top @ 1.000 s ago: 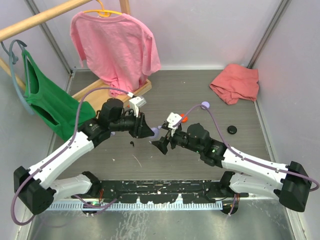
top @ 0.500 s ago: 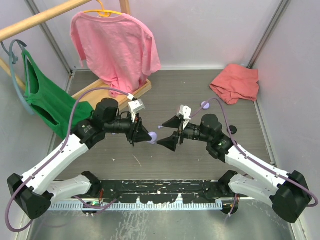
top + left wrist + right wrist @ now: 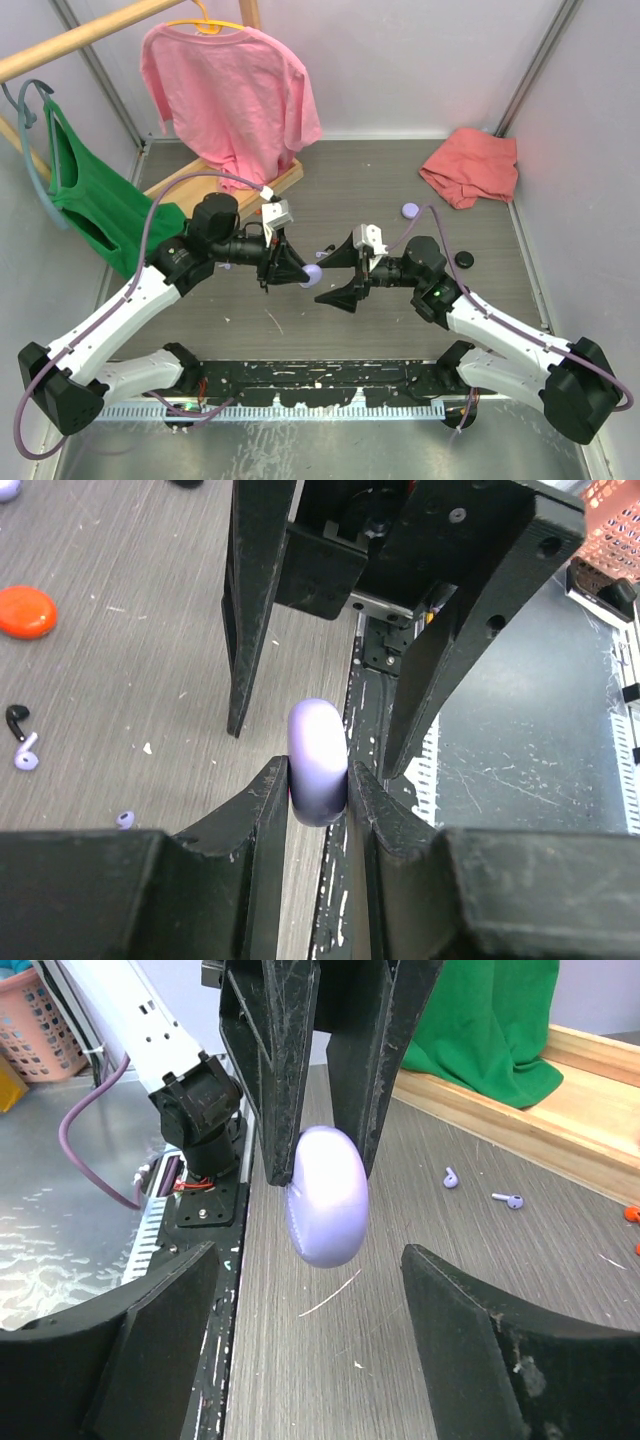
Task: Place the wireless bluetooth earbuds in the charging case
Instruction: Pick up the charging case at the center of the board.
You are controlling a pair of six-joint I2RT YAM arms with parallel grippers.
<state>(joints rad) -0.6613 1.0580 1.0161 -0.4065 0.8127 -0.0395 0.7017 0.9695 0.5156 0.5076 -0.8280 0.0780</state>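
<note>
Charging case [image 3: 318, 748] pinched in left gripper [image 3: 318, 776]; right gripper [image 3: 308, 1260] agape

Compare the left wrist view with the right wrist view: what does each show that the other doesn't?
Left wrist only: a tiny black curved earbud. Right wrist only: green cloth and a wooden plank. Both: the round lilac plastic case pinched in the left tool, with the right tool open on either side of it.
</note>
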